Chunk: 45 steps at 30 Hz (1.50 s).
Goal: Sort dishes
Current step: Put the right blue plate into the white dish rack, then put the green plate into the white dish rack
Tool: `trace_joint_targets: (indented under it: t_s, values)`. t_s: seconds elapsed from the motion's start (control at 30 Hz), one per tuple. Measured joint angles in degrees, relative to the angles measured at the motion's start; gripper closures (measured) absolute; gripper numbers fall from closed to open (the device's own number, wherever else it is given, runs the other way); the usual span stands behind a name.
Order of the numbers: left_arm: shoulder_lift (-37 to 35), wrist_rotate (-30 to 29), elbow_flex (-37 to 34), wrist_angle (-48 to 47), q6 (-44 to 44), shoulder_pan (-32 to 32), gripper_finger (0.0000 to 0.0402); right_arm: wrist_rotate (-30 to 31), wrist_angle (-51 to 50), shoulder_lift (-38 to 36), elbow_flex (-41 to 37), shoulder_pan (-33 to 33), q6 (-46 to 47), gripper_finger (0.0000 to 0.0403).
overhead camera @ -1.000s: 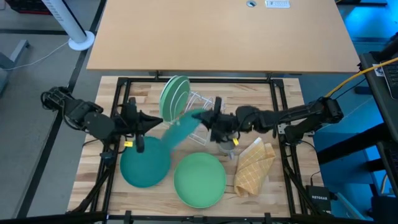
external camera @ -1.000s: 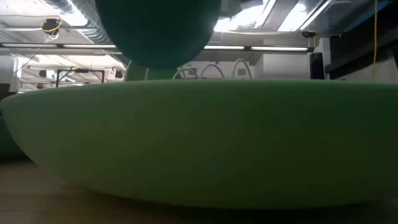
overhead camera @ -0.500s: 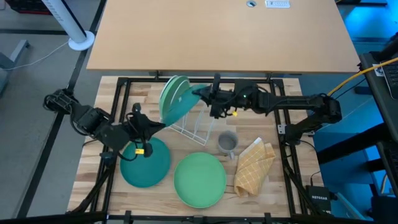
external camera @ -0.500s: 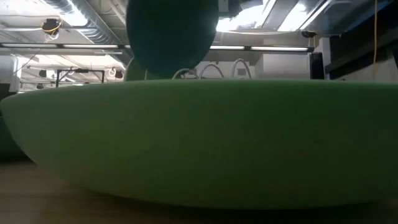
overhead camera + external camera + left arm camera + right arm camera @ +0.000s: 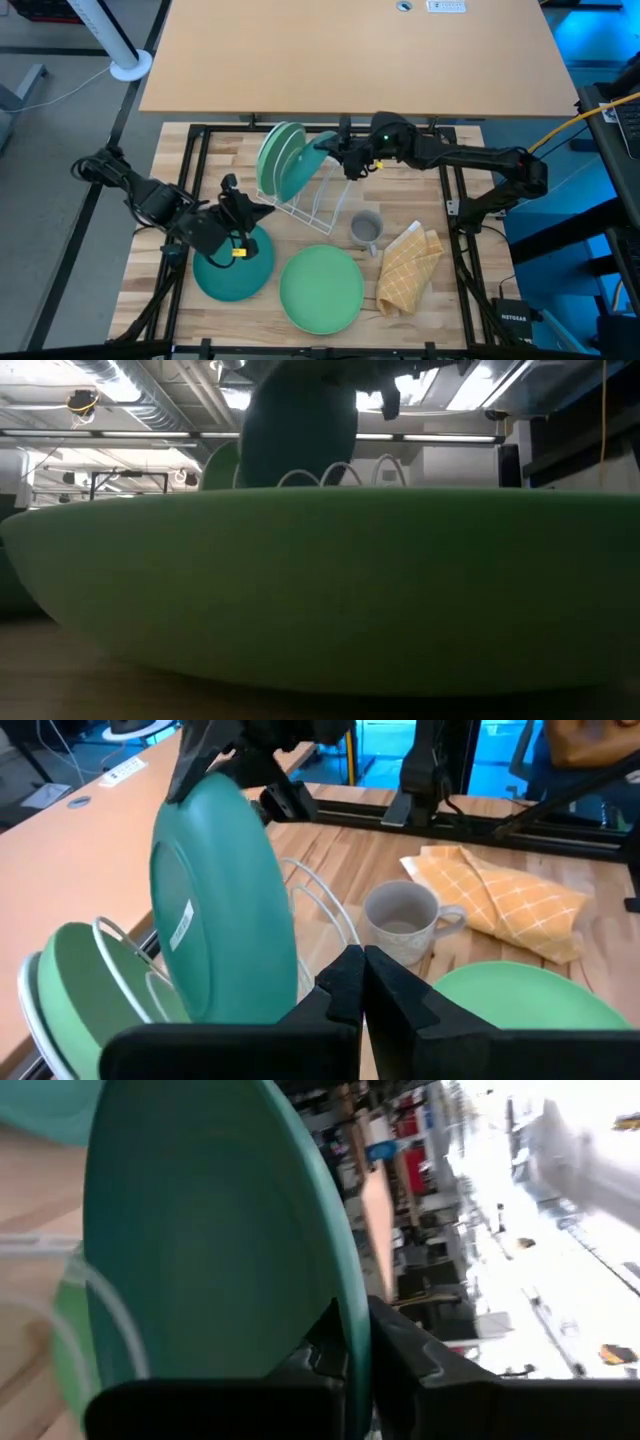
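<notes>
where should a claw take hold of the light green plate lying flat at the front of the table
At its rim. The light green plate lies flat on the table, so only the raised edge gives purchase. Probably come from above on its cloth-free side, one finger inside, one outside.

matt plastic plates [image 5: 320,290]; white wire rack [image 5: 318,205]; waffle-textured cloth [image 5: 408,270] (tan); wooden table [image 5: 450,300]

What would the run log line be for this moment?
right gripper: shut on teal plate at wire rack | left gripper: shut, above flat teal plate
</notes>
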Motion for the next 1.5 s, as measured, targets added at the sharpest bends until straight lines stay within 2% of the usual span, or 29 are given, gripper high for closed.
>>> trace_joint_targets:
  t_s: [0.3, 0.43, 0.6, 0.83, 0.97, 1.27, 1.5]
  values:
    - [0.9, -0.2, -0.4, 0.3, -0.6, 0.3, 0.0400, -0.2, -6.9, 4.0, 0.0, -1.4, 1.1, 0.0357]
    - [0.9, -0.2, -0.5, -0.4, -2.5, 0.9, 0.0400, 1.2, -6.7, 7.6, 0.0, -1.4, 0.9, 0.0357]
    - [0.9, -0.3, -0.5, -0.5, -2.6, 1.4, 0.0400, 6.2, -2.4, 10.6, 0.1, -1.3, 0.5, 0.0355]
    - [0.9, -0.3, -0.5, -0.5, -2.5, 1.4, 0.0400, 8.5, -0.6, 11.4, 0.1, -1.3, 0.5, 0.0347]
    - [0.9, -0.3, -0.5, -0.6, -2.4, 1.4, 0.0400, 8.8, -0.4, 11.4, 0.0, -1.3, 0.4, 0.0323]
    - [0.9, -0.2, -0.5, -0.6, -2.7, 1.4, 0.0400, 10.6, 2.1, 11.6, -0.1, -1.3, 0.4, 0.0239]
    - [0.9, -0.2, -0.5, -0.6, -2.6, 1.4, 0.0400, 17.5, 4.9, 11.6, -0.1, -1.3, 0.2, 0.0217]
